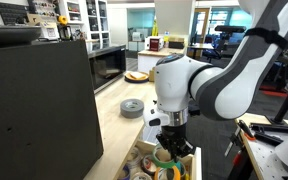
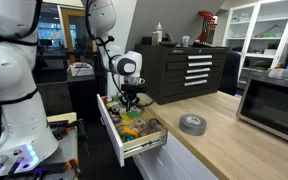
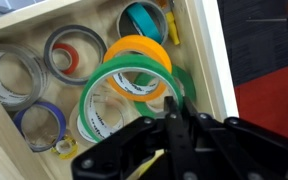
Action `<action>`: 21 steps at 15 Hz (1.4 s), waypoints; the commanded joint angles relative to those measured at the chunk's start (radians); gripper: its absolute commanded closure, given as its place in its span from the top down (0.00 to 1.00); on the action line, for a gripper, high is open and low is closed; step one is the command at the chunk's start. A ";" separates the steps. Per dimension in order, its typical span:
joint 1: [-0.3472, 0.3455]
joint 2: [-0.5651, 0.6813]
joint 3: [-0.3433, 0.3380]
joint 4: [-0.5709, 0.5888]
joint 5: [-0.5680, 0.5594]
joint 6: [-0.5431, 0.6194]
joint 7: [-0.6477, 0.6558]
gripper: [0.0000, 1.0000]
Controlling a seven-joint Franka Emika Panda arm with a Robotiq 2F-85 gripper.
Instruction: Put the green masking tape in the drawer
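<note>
Workshop counter (image 2: 234, 135) with 1 open drawer (image 3: 210, 60): delivery nearly done.
Gripper (image 3: 170, 122) hangs over the drawer, its jaws drawn close and apparently pinching the rim of the green masking tape (image 3: 92, 98), which hangs above the other rolls, clear of an orange roll (image 3: 136, 52). Left to do, I judge: let go and lift clear. Crowded rolls leave little free floor; 1 grey roll (image 2: 192, 124) lies out on the counter, well apart.

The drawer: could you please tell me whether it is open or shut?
Open. In an exterior view the drawer juts out from under the counter, and the wrist view shows tape rolls exposed inside.
</note>
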 commanded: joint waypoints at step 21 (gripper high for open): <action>-0.100 -0.115 0.098 0.042 0.219 -0.116 0.008 1.00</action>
